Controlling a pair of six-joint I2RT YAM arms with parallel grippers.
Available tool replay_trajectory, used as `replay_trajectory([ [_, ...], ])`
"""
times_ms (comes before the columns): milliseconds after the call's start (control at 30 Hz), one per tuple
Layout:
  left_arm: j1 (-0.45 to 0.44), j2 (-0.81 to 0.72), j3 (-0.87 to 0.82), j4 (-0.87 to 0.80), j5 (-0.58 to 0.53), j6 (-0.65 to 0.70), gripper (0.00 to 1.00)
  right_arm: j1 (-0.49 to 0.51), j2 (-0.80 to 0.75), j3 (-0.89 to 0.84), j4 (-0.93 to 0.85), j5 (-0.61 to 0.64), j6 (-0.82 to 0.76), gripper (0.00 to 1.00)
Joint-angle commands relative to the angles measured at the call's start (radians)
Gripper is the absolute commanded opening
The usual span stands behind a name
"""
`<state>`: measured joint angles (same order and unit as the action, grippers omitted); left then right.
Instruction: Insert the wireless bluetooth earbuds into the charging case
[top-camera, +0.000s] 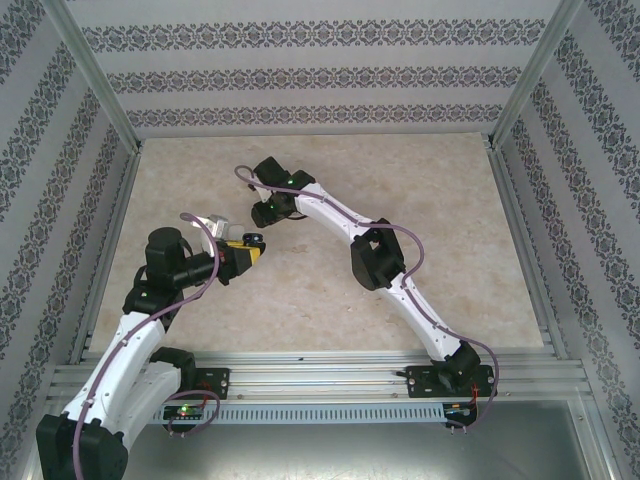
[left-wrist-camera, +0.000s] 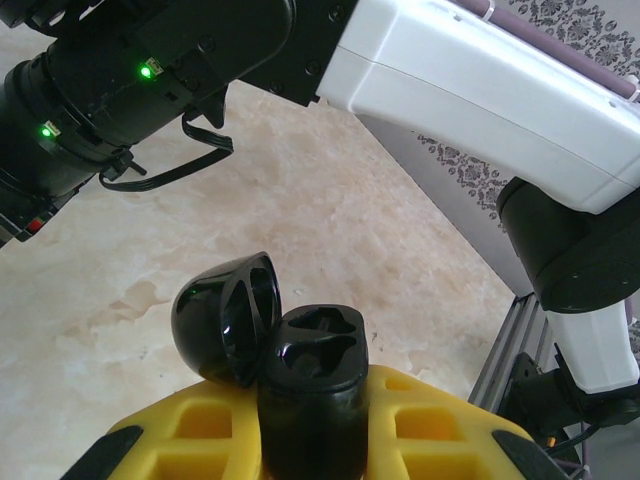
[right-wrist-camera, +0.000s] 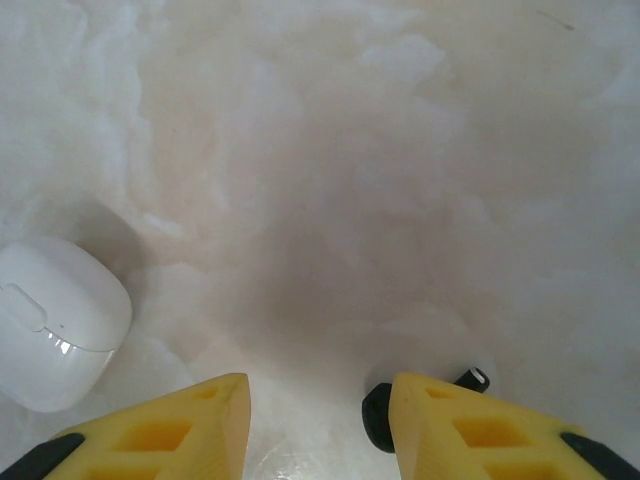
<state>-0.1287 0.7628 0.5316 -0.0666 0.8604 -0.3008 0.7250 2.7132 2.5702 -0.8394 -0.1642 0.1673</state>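
Light is bright and diffuse, coming from overhead. Top view is sharp, with straight edges bowing slightly toward the corners. The table (top-camera: 330, 290) carries only faint, soft shadows. In the left wrist view the charging case (left-wrist-camera: 315, 400) is glossy black, with white glare streaks on lid and rim. Right wrist view is washed out and hazy, marble texture blurred. A white rounded object (right-wrist-camera: 55, 320) casts a soft grey shadow above itself.

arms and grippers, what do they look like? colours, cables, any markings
Both the left arm and right arm have white shell links, black joints with small green lights, and a purple cable looping alongside. The left gripper and right gripper have yellow fingers with moulded pockets and black trim.
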Motion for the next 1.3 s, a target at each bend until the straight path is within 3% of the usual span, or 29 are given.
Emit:
replay_trajectory([
  [0, 0.018, -0.019, -0.01, 0.048, 0.024, -0.021, 0.0, 0.012, -0.005, -0.071, -0.103, 0.058, -0.029, 0.44],
  [400, 0.017, -0.027, -0.012, 0.047, 0.035, -0.027, 0.0, 0.013, -0.038, -0.113, -0.147, 0.07, -0.023, 0.42],
  [700, 0.02, -0.045, -0.01, 0.033, 0.036, -0.023, 0.0, 0.013, -0.212, -0.386, -0.097, 0.042, 0.028, 0.39],
  [1033, 0.022, -0.044, -0.009, 0.032, 0.047, -0.017, 0.0, 0.011, -0.493, -0.777, 0.036, -0.045, 0.203, 0.39],
  [1267, 0.024, -0.042, -0.02, 0.06, 0.051, -0.031, 0.0, -0.007, -0.507, -0.777, 0.074, -0.026, 0.407, 0.43],
])
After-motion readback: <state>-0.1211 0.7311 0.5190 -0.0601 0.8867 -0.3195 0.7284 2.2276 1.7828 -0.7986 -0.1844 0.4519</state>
